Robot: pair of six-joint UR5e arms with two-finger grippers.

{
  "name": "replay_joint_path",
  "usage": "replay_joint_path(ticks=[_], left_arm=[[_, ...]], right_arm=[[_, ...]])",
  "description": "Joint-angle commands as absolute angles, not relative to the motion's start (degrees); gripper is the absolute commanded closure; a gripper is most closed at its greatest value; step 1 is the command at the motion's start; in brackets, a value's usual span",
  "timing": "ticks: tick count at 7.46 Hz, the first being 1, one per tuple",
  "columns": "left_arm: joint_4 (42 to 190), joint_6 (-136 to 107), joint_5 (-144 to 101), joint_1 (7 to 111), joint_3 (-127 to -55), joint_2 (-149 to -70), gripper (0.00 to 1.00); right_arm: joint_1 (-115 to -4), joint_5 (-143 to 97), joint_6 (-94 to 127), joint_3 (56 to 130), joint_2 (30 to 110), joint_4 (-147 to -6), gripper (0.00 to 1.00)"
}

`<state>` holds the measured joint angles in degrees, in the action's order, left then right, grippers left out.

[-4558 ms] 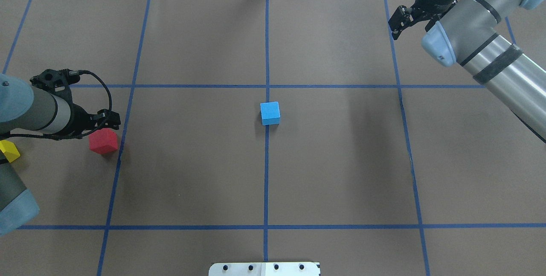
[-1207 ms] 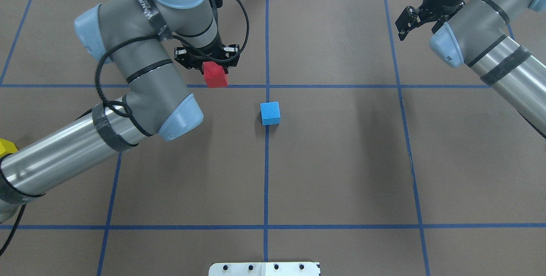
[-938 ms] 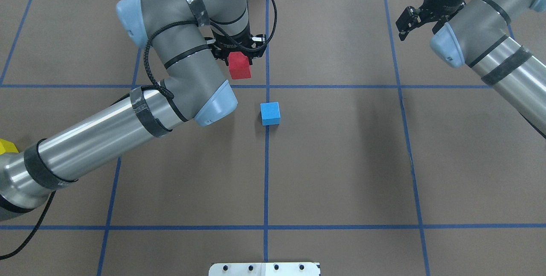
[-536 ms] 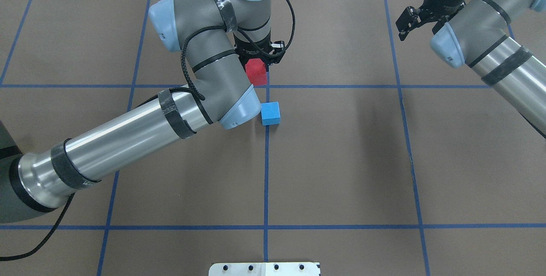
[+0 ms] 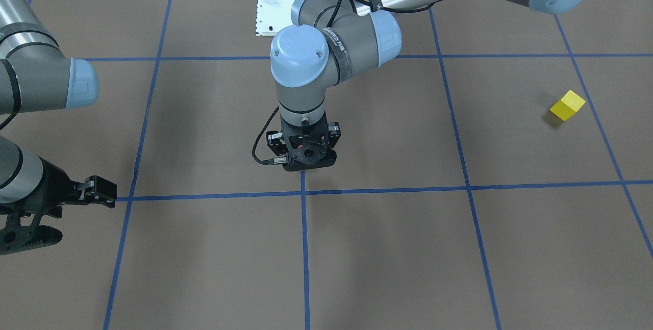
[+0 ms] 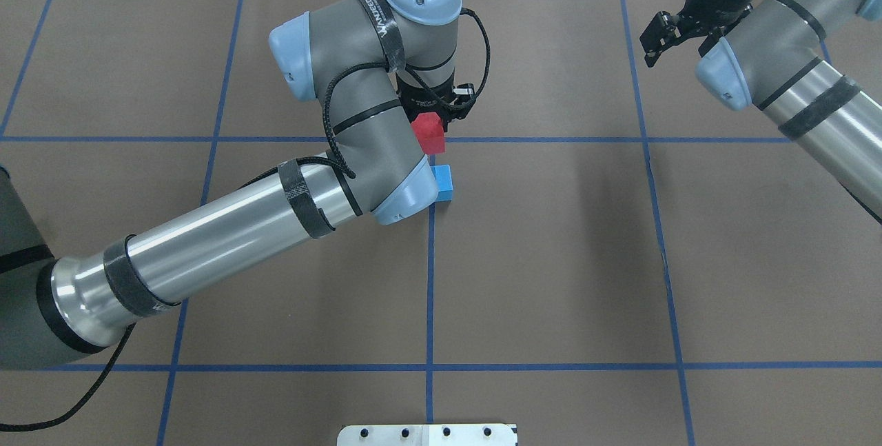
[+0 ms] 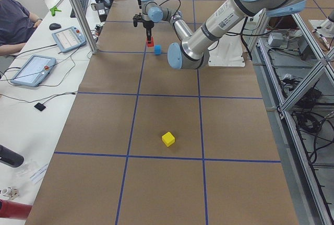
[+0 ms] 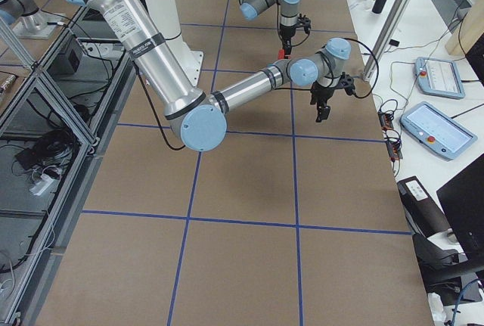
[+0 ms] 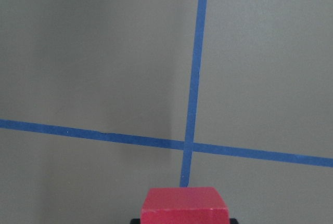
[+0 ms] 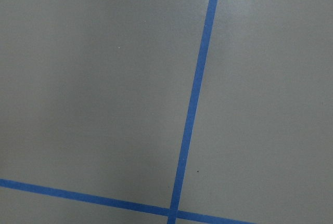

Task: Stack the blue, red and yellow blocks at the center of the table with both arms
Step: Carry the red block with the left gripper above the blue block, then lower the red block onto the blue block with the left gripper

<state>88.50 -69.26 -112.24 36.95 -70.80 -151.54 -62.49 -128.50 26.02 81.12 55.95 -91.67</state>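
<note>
My left gripper [image 6: 433, 122] is shut on the red block [image 6: 428, 134] and holds it above the table at the centre cross, just beyond the blue block [image 6: 444, 184]. The red block fills the bottom edge of the left wrist view [image 9: 184, 206]. The blue block sits on the centre line, half hidden under my left forearm, and shows in the exterior left view [image 7: 157, 49]. The yellow block [image 5: 567, 105] lies alone far out on my left side. My right gripper [image 6: 660, 38] hangs open and empty over the far right of the table.
The brown mat [image 6: 551, 260] carries a grid of blue tape lines. My left forearm [image 6: 227, 225] slants across the left half of the table. A white base plate [image 6: 427, 434] sits at the near edge.
My left arm has carried the red block from the table's left side to the centre, close to the blue block. The right arm has barely moved.
</note>
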Motion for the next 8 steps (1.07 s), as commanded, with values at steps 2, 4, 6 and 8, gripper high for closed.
replay_joint_path(ticks=[2,4,6,8], left_arm=[[88.3,-69.4,-112.3,35.7,-70.8,-150.7,1.0],[88.2,-69.5,-112.3,35.3,-70.8,-150.6,1.0],[88.2,-69.6,-112.6,35.2,-70.9,-150.6,1.0],[87.9,-69.6,-114.2,35.2,-71.1,-150.6,1.0]], right_arm=[[-62.5,-128.6,26.0,81.1,56.0,-91.7,0.0],[-62.5,-128.6,26.0,81.1,56.1,-91.7,0.0],[-62.8,-128.7,26.0,81.1,56.0,-91.7,0.0],[-63.0,-128.8,26.0,81.1,56.1,-91.7,0.0]])
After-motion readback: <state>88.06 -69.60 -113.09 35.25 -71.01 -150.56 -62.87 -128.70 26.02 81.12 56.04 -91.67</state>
